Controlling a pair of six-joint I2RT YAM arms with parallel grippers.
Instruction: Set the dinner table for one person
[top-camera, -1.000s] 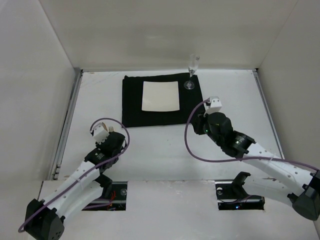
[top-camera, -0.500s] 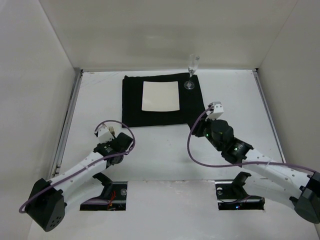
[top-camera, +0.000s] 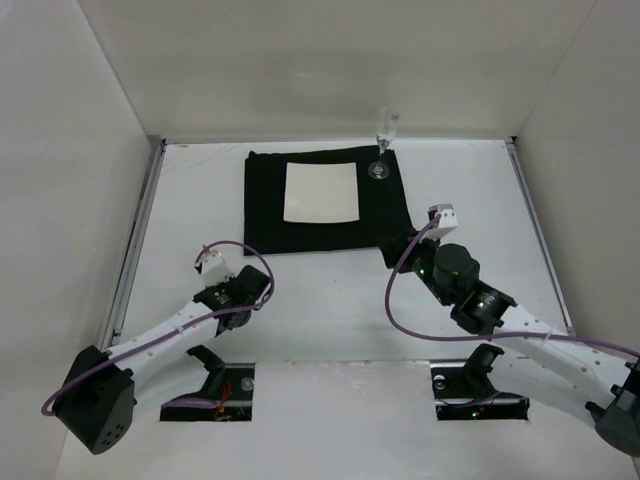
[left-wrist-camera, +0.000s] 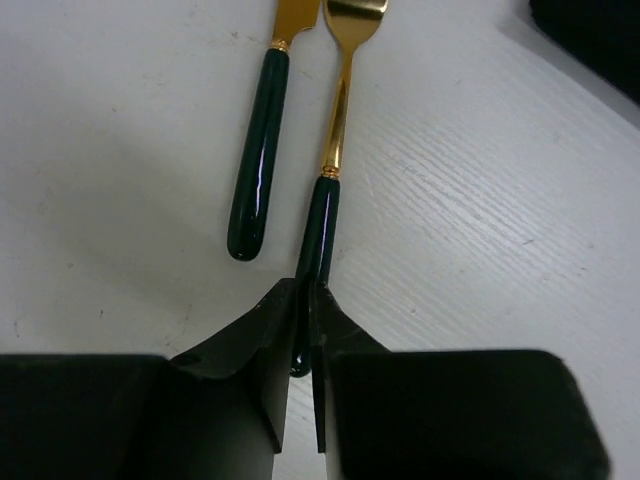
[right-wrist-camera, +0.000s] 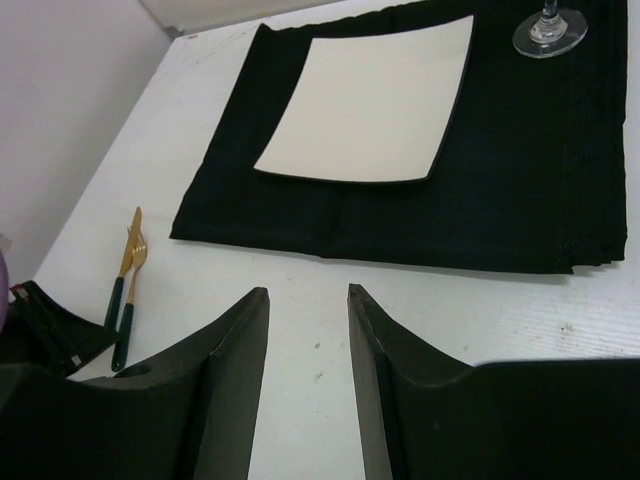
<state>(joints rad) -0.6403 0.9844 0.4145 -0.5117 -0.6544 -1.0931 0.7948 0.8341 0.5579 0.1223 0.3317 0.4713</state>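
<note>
The dinner table (top-camera: 480, 190) spreads flat and white under both arms. The left gripper (left-wrist-camera: 300, 340) is low over its near left part. The right gripper (right-wrist-camera: 307, 292) is held above bare surface just short of the near right corner of the black placemat (right-wrist-camera: 480, 200).

The left gripper's fingers are drawn together, clamped partway along the green handle of a fork (left-wrist-camera: 335, 130). The fork lies on the tabletop with its gold head pointing away from the fingers. A knife (left-wrist-camera: 255, 160) with a matching green handle lies just beside it on the left, nearly parallel, with a strip of white between the two handles. The gripper does not touch the knife.

The right gripper's fingers stand apart with nothing between them, only tabletop showing in the gap.

On the placemat a square white plate (right-wrist-camera: 375, 100) sits left of centre, and a stemmed glass (right-wrist-camera: 548, 30) stands at the far right corner. A band of open white runs between the mat's near edge and the arm bases, and wider margins lie on either side of the mat. Thin metal rails (top-camera: 135, 240) line the side edges, well apart from both grippers
</note>
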